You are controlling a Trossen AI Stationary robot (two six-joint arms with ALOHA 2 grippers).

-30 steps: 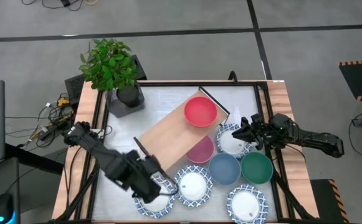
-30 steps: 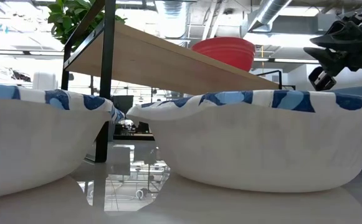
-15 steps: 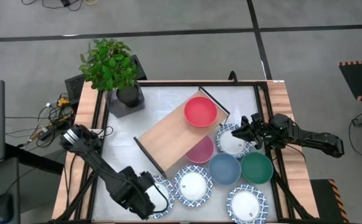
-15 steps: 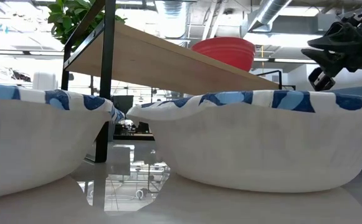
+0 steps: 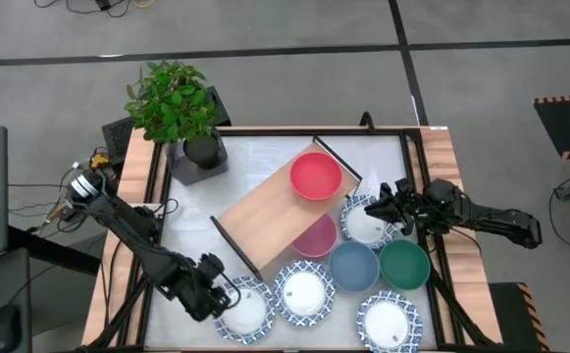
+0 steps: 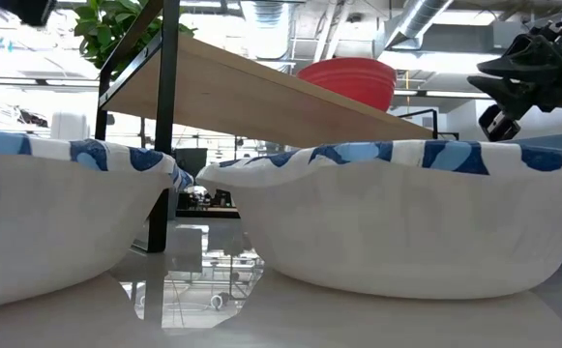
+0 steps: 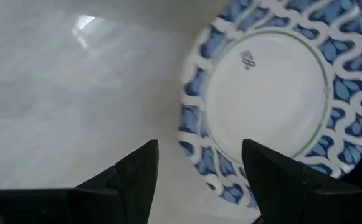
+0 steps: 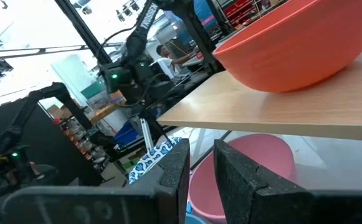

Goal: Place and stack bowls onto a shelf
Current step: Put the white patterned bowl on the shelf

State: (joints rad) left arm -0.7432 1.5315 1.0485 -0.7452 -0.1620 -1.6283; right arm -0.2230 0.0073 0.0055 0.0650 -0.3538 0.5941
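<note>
The left arm is extended from the table's left edge toward the near side, bent at the elbow. The left gripper is held low with its fingers about half open. The right arm is stretched in from the right edge. The right gripper is held with fingers nearly closed, a narrow gap remaining.

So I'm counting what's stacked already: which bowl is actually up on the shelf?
The red bowl, alone on the shelf board's far end. The pink bowl sits underneath it on the table; the rest ring the shelf's near side.
</note>
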